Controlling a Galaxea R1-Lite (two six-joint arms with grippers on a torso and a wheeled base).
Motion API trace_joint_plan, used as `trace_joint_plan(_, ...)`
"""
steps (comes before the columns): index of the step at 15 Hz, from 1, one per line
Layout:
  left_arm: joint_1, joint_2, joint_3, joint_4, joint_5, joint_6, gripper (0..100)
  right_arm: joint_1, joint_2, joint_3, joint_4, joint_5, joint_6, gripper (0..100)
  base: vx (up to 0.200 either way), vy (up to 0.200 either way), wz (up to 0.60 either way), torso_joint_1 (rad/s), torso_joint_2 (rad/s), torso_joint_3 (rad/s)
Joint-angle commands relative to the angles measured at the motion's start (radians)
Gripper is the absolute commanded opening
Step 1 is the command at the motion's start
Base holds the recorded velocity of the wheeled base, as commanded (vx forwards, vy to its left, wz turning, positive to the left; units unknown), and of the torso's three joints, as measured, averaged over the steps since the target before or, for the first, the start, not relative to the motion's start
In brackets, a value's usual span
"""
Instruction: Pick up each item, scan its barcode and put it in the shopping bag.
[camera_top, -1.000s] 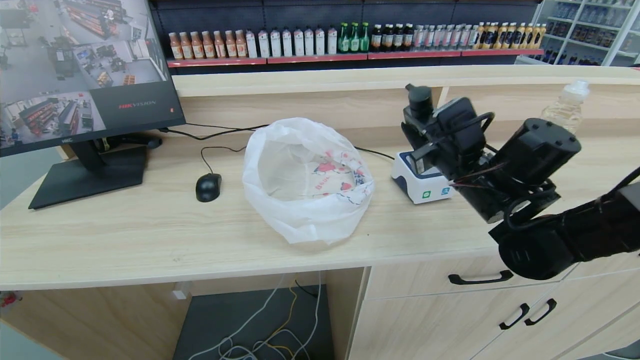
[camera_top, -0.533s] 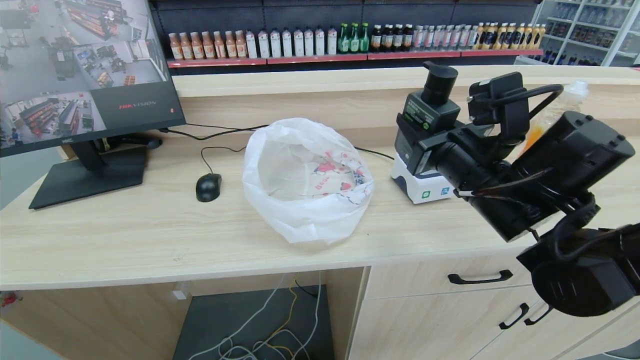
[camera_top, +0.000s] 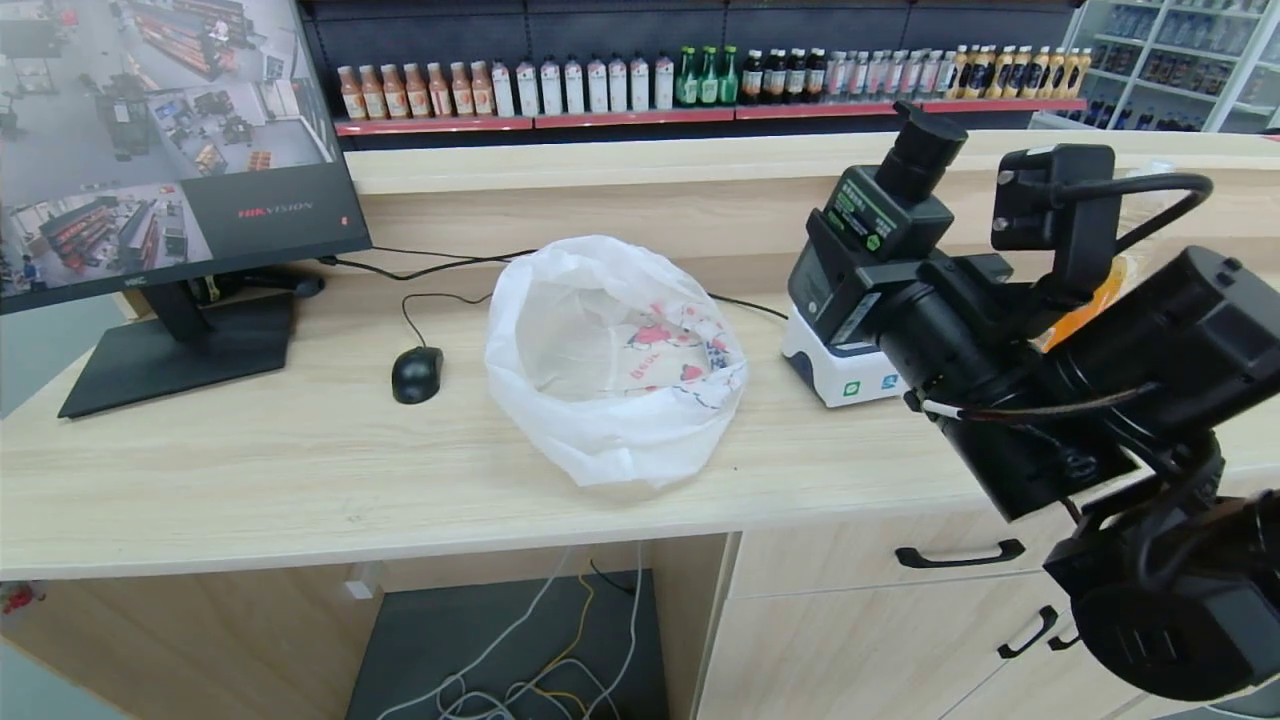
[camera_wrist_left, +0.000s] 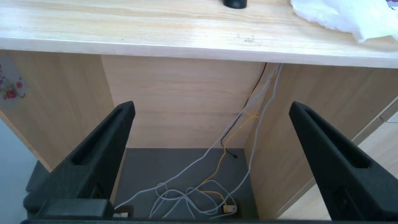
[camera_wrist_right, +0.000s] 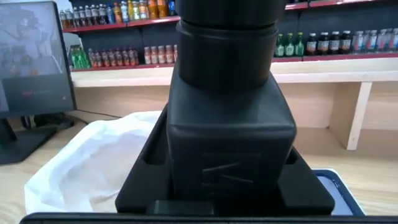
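One dark bottle (camera_top: 880, 205), cap tilted up and away, clamped in right tool (camera_top: 858, 278), just above scanner (camera_top: 840, 368). Bag (camera_top: 610, 360) sits to its left on bench (camera_top: 250, 470), mouth up; right arm nearer. Left tool (camera_wrist_left: 211, 111) spread wide, empty, in front of bench edge.

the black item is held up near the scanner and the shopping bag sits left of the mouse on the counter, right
Not quite: the head view shows the shopping bag right of the mouse, not left, on the counter. The black item is indeed held up near the scanner.
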Motion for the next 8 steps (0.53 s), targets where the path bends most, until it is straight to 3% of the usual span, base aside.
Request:
trace_joint_plan(1, 0.0, 0.0, 0.0, 0.0, 0.001, -0.001, 100, 0.011, 0.008, 0.033, -0.026, -0.006, 0.003, 0, 0.0, 0.0, 0.0, 0.0, 0.0, 0.0)
trace_joint_plan(7, 0.0, 0.0, 0.0, 0.0, 0.001, 0.0, 100, 0.027, 0.025, 0.021, -0.034, -0.038, 0.009, 0, 0.0, 0.0, 0.0, 0.0, 0.0, 0.0)
trace_joint_plan(8, 0.0, 0.0, 0.0, 0.0, 0.001, 0.0, 100, 0.027, 0.036, 0.013, -0.034, -0.041, 0.021, 0, 0.0, 0.2, 0.0, -0.002, 0.0, 0.002)
